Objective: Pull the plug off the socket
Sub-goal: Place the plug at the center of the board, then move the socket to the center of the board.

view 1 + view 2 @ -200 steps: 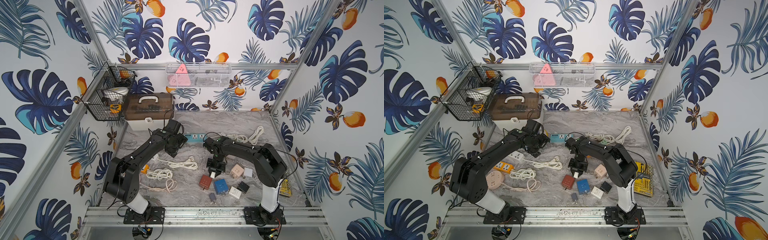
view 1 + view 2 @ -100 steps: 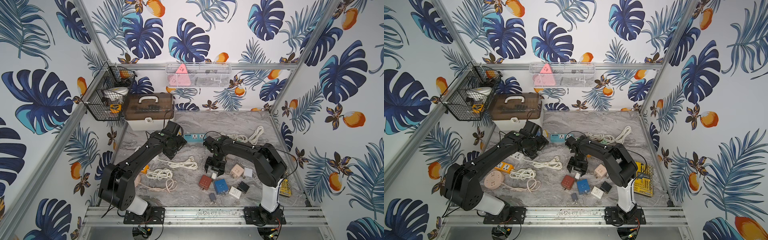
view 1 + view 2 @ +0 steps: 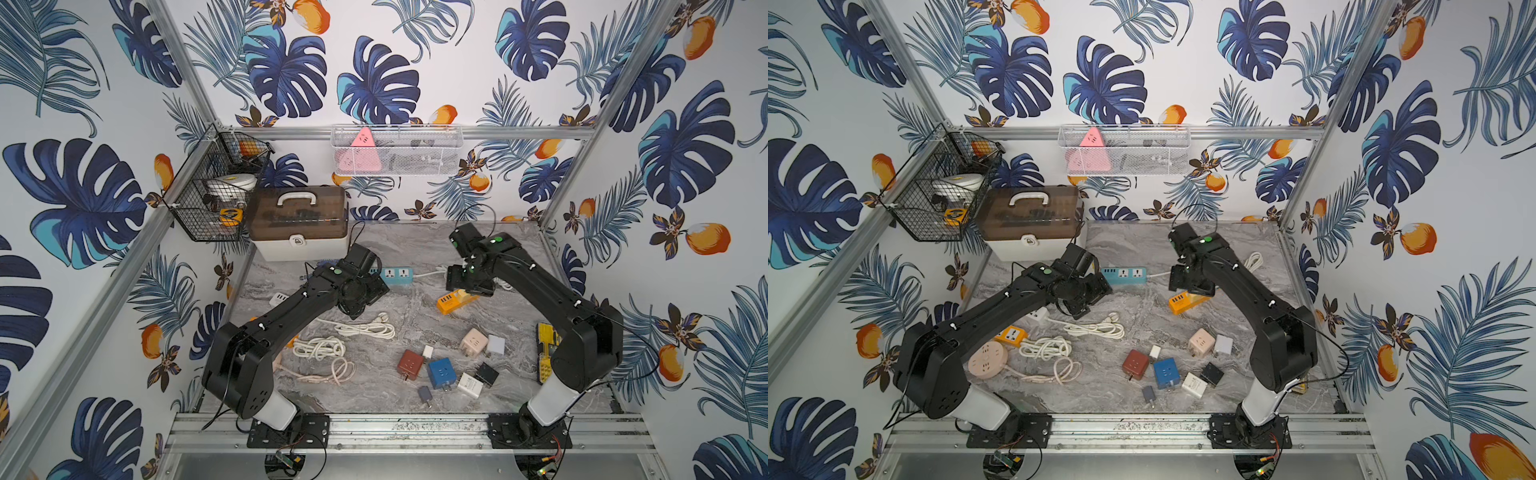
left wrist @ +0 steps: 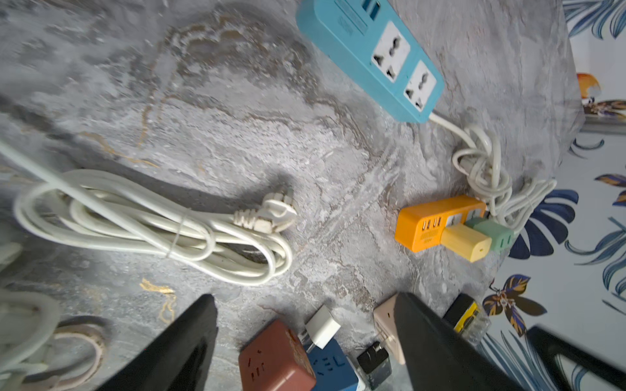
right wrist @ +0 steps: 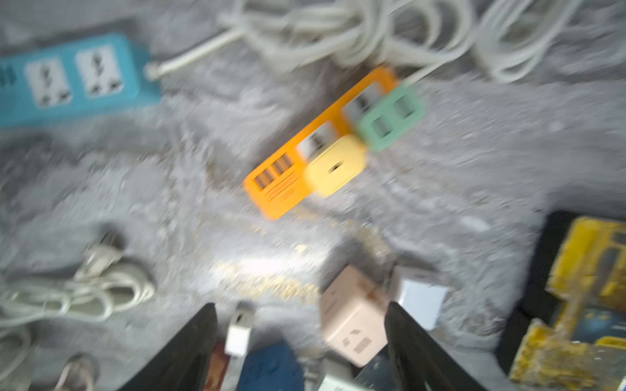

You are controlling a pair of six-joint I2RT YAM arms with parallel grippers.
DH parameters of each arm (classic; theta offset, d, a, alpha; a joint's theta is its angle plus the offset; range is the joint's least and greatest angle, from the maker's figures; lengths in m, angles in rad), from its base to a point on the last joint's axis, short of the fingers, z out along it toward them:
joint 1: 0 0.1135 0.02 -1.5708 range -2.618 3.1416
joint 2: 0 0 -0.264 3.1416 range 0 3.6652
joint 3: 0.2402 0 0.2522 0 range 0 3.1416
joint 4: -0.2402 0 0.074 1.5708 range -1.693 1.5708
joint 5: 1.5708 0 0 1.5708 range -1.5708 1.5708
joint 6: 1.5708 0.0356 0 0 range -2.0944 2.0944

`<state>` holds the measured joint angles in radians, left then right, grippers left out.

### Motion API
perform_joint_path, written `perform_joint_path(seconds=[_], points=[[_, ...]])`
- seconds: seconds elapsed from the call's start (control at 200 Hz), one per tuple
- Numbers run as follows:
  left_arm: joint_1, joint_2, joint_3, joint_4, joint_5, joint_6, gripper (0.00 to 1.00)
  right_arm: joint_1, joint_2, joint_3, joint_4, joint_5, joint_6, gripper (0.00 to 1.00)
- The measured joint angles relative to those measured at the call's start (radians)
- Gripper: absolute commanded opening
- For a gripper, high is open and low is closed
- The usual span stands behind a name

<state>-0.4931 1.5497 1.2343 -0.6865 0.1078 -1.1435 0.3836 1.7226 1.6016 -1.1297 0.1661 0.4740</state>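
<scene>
Right gripper, fingers spread and empty, hangs just above the orange socket strip; it is the nearer arm. The strip lies slantwise, with a yellow plug and a green plug side by side in it, yellow toward its USB end. Farther off is the left gripper, also spread and empty.

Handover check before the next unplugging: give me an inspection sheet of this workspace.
Surface: grey marble tabletop, crowded.
Job's things: orange power strip with yellow plug and green adapter seated in it; blue power strip sockets empty.
Clutter: red-brown cube adapter, blue cube adapter, other loose chargers; toolbox at the back.
Pincers: left pincer open, empty; right pincer open, empty.
Cables: white coiled cord; blue strip's cord knotted.
Surroundings: wire basket, mesh shelf, leaf-print walls.
</scene>
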Motion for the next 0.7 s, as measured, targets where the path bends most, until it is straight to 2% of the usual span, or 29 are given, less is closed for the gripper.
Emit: perform_joint_path(seconds=[0.105,0.22,0.375,0.55,0.635,0.7], points=[[-0.043,0.022,0.019,0.018,0.005,0.018,0.88,-0.158,0.057,0.054,0.011,0.011,-0.04,0.77],[-0.074,0.043,0.024,0.027,0.013,0.023,0.87,-0.249,0.16,0.117,0.018,-0.045,-0.026,0.75],[-0.093,0.053,0.025,0.03,0.016,0.023,0.87,-0.267,0.286,0.177,0.019,-0.129,0.087,0.72],[-0.095,0.053,0.025,0.038,0.016,0.023,0.87,-0.268,0.297,0.106,0.068,-0.188,0.249,0.66],[-0.095,0.053,0.024,0.04,0.018,0.023,0.87,-0.268,0.299,0.079,0.077,-0.209,0.316,0.57],[-0.095,0.053,0.023,0.043,0.019,0.023,0.87,-0.268,0.299,0.054,0.094,-0.219,0.367,0.54]])
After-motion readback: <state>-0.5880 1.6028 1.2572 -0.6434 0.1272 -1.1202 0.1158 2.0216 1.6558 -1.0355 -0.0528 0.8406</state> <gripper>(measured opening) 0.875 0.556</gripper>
